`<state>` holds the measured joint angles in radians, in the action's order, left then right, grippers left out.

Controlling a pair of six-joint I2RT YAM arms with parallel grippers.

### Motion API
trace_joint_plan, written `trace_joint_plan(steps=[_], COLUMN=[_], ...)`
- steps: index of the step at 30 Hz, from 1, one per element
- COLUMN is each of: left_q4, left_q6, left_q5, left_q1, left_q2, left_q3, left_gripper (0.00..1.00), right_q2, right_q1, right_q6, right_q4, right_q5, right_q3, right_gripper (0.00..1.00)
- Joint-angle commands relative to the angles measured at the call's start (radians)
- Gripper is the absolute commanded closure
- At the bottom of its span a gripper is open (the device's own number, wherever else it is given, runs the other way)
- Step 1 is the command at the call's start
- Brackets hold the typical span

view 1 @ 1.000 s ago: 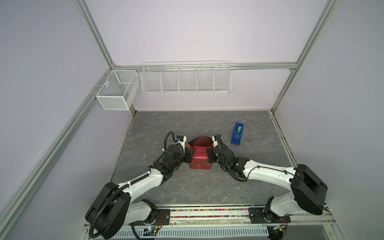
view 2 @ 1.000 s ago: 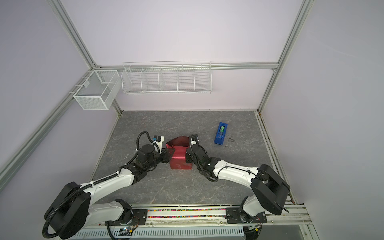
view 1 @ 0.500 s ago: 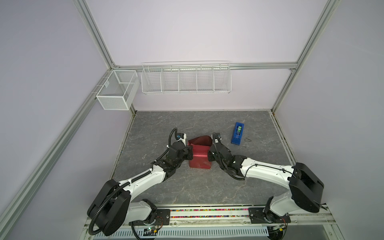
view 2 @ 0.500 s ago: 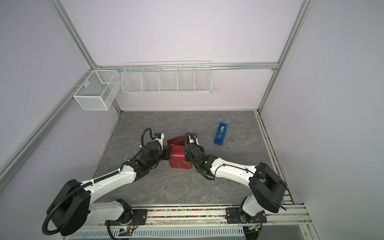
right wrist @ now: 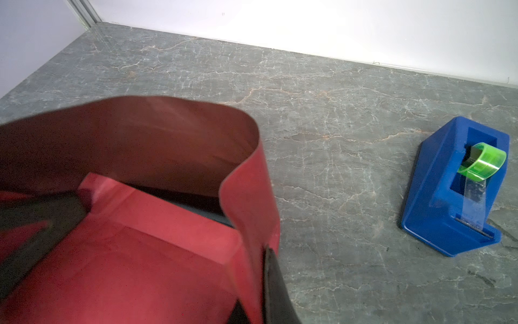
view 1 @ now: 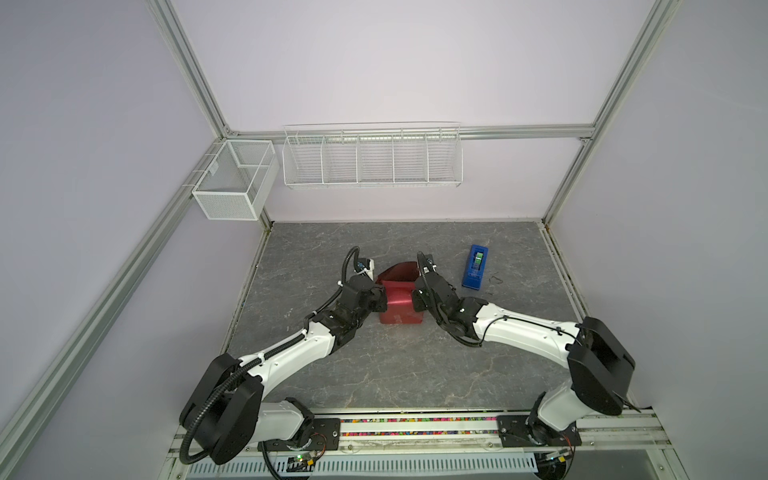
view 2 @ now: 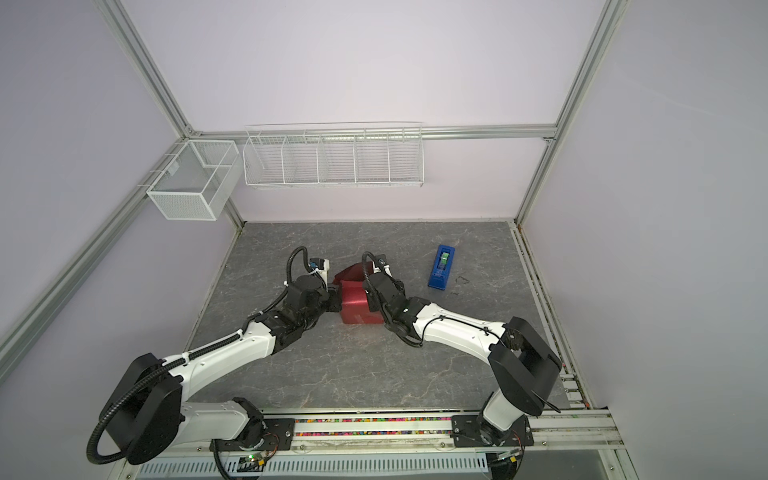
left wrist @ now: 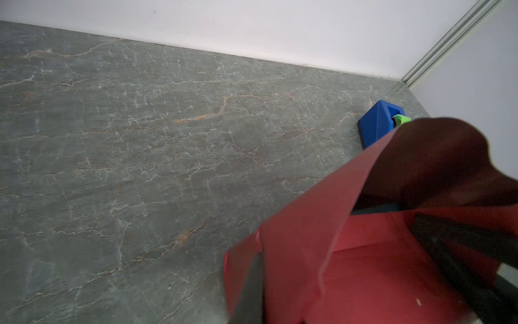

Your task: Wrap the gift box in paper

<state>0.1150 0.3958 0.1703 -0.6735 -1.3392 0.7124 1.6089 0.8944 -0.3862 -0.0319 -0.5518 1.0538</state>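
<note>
The gift box is almost fully covered by the red paper (view 1: 401, 307) (view 2: 354, 305); only a dark navy sliver of the gift box (left wrist: 375, 209) (right wrist: 201, 206) shows at the far open end. There the paper (right wrist: 126, 266) (left wrist: 350, 266) curls up as an untucked loop. My left gripper (view 1: 384, 301) (view 2: 336, 301) (left wrist: 260, 297) is at the box's left side, shut on a fold of paper. My right gripper (view 1: 414, 301) (view 2: 368, 301) (right wrist: 256, 303) is at the right side, shut on the paper flap there.
A blue tape dispenser (view 1: 474, 272) (view 2: 441, 272) (right wrist: 454, 185) (left wrist: 374, 123) with a green roll lies to the right of the box, further back. White wire baskets (view 1: 372, 156) hang on the back wall and at the left corner (view 1: 232, 183).
Both grippers have closed on the paper at the box's two sides, and both arms have moved in a little against the box.
</note>
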Motion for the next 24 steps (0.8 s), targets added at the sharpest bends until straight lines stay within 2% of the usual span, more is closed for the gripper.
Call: trace_joint_plan(steps=[1,8,9,11,14,17,20,24], left_q4=[0.064,0.095,0.093,0.088,0.077,0.079,0.076,0.075], left_q6=[0.020,0.051,0.051,0.052,0.049,0.049,0.051,0.055], left_q5=[0.000,0.021,0.023,0.024,0.025,0.024,0.020,0.016], left_q1=[-0.014,-0.014,-0.014,-0.013,-0.014,-0.013,-0.014,-0.014], left_q2=[-0.035,-0.060,-0.059,-0.058,-0.058,-0.061,-0.069,-0.079], left_q3=[-0.001,-0.053,-0.054,-0.053,-0.048,-0.048,-0.042,-0.037], left_gripper=[0.95,0.95,0.95,0.95,0.95,0.95,0.95,0.95], right_q2=[0.031,0.066,0.058,0.038,-0.028,-0.101,-0.147,-0.144], right_q1=[-0.004,-0.008,-0.009,-0.011,-0.009,-0.003,0.019,0.049], right_q6=[0.028,-0.006,-0.012,-0.005,0.023,0.034,0.045,0.047], right_q4=[0.032,0.039,0.025,-0.028,-0.094,-0.126,-0.164,-0.158], right_q5=[0.034,0.058,0.060,0.063,0.055,0.056,0.060,0.126], right_q3=[0.007,-0.021,-0.012,0.028,0.064,0.072,0.091,0.104], right_gripper=[0.93,0.93,0.89,0.67,0.51,0.41,0.40,0.47])
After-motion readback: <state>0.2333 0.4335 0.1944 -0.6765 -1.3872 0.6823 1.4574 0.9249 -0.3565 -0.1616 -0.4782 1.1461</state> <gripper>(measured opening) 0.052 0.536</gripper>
